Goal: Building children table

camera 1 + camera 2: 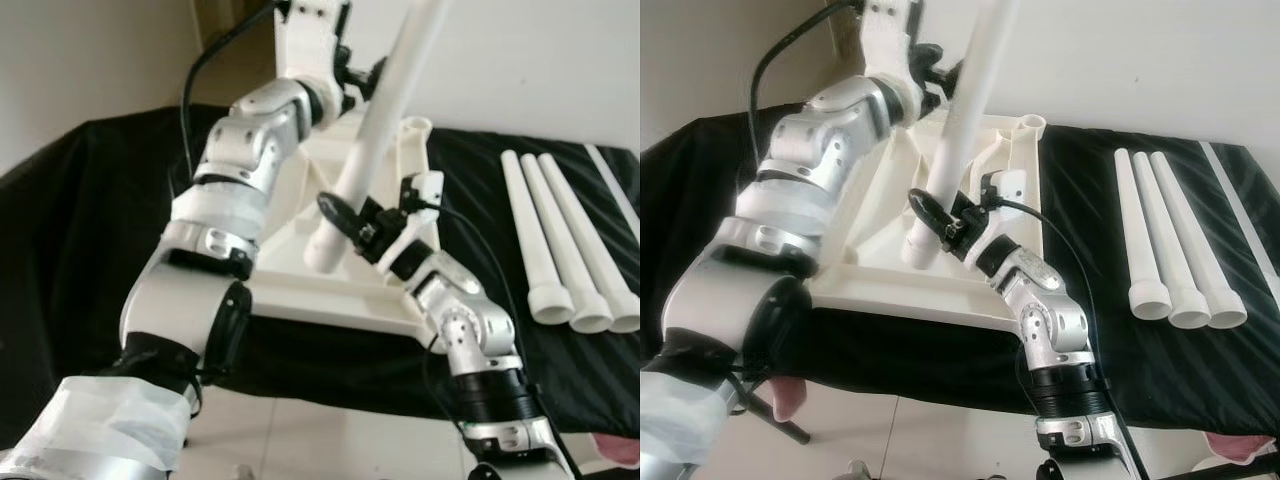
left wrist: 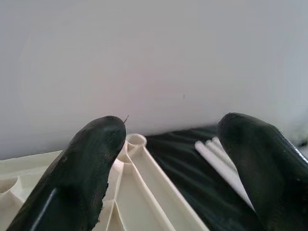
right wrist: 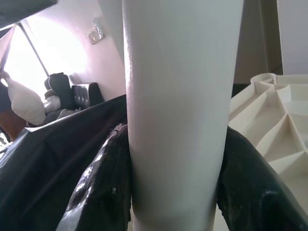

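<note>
A cream tabletop [image 1: 330, 295] lies upside down on a black-covered surface, its ribs and a corner socket [image 1: 415, 126] facing up. My right gripper [image 1: 350, 225] is shut on a white table leg [image 1: 385, 100] near its lower end. The leg slants up to the right, and its bottom end rests over the tabletop's underside. In the right wrist view the leg [image 3: 175, 96] is pinched between both black fingers [image 3: 103, 187]. My left gripper [image 2: 168, 159] is raised beside the leg's upper part [image 1: 360, 80], open and holding nothing. Three more white legs [image 1: 560, 240] lie side by side on the right.
The black cloth [image 1: 90, 230] covers the whole work surface, and its front edge drops to a pale tiled floor [image 1: 330, 440]. A thin white strip [image 1: 615, 190] lies at the far right. Something pink [image 1: 620, 450] sits low at the right corner. A wall stands close behind.
</note>
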